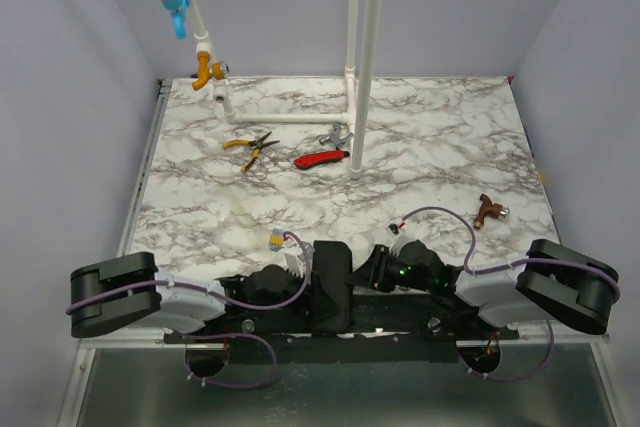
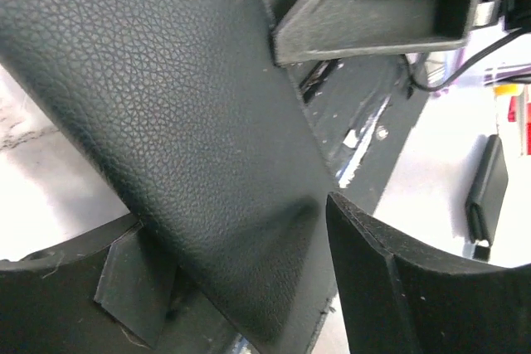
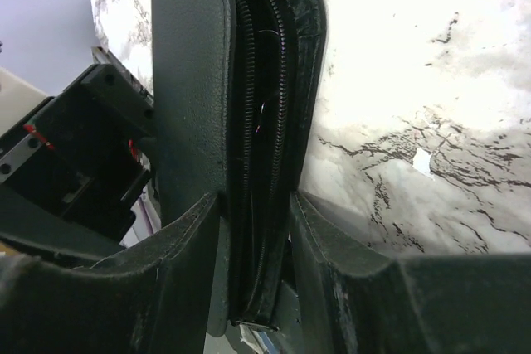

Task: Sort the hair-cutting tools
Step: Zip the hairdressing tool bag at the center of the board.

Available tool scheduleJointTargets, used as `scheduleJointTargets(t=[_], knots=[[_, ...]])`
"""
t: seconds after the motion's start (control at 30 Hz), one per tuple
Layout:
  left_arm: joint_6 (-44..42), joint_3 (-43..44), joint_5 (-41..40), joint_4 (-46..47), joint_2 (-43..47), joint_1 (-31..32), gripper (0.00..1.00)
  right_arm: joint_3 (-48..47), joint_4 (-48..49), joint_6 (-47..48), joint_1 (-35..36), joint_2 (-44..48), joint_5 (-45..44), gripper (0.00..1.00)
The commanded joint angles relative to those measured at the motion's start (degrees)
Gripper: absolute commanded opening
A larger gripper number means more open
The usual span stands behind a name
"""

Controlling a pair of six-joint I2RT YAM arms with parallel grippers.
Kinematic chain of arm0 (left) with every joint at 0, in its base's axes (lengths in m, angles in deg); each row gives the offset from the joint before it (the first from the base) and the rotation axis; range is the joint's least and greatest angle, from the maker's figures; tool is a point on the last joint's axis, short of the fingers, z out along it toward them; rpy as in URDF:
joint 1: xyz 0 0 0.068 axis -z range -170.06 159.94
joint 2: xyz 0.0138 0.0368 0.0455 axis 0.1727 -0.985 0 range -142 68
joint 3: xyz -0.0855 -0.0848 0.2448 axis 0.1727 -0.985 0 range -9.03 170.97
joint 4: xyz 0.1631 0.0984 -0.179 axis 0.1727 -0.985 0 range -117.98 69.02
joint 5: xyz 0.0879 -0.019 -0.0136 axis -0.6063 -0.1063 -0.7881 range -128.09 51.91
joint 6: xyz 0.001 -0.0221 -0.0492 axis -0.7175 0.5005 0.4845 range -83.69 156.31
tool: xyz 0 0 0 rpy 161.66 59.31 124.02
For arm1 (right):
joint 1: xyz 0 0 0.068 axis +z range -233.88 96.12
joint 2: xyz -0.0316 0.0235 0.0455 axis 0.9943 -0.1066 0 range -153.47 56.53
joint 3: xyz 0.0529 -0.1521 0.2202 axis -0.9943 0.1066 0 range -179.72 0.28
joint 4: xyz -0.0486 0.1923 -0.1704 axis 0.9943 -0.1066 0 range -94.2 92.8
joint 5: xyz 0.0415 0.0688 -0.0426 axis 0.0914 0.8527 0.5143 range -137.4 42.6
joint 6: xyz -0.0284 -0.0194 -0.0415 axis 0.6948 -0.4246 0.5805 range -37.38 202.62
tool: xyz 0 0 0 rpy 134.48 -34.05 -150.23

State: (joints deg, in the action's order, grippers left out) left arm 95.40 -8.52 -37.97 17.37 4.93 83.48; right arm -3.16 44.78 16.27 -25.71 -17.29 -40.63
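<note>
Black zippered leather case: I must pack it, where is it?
The black zippered leather case sits at the near middle of the marble table in the top view, clamped by the right gripper.

We see soft, even overhead light on the marble table, with only faint shadows. In the right wrist view the marble at two o'clock burns out to white glare, while the black case stays dim. The left wrist view goes soft and overexposed toward three o'clock.
</note>
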Motion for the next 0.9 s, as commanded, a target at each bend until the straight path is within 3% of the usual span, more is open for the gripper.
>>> scheduleJointTargets(t=[0.0, 0.27, 0.4, 0.5, 0.73, 0.87], knots=[[-2.3, 2.0, 7.2, 12.2, -8.4, -2.7, 0.64, 2.4, -4.3, 1.7, 0.8, -1.7, 3.5, 0.43], [-0.5, 0.7, 13.7, 24.7, -16.7, -6.9, 0.35, 2.7, -4.4, 2.3, 1.1, -0.1, 3.6, 0.43], [-1.6, 1.5, 14.8, 23.5, -15.2, -6.9, 0.16, 2.5, -4.7, 2.9, 1.1, 1.8, 4.0, 0.44], [-3.3, 2.6, 14.0, 16.7, -9.7, -6.9, 0.01, 1.5, -9.0, 4.3, 1.1, 6.9, 3.9, 0.53], [-7.5, 3.8, 8.5, -0.2, 11.2, -7.7, 0.0, -3.2, -26.8, 10.0, 1.1, 28.5, -1.2, 0.69], [-8.1, 3.8, 8.2, -6.9, 24.7, -10.2, 0.0, -7.3, -31.7, 15.4, 1.0, 36.7, -0.5, 0.74]])
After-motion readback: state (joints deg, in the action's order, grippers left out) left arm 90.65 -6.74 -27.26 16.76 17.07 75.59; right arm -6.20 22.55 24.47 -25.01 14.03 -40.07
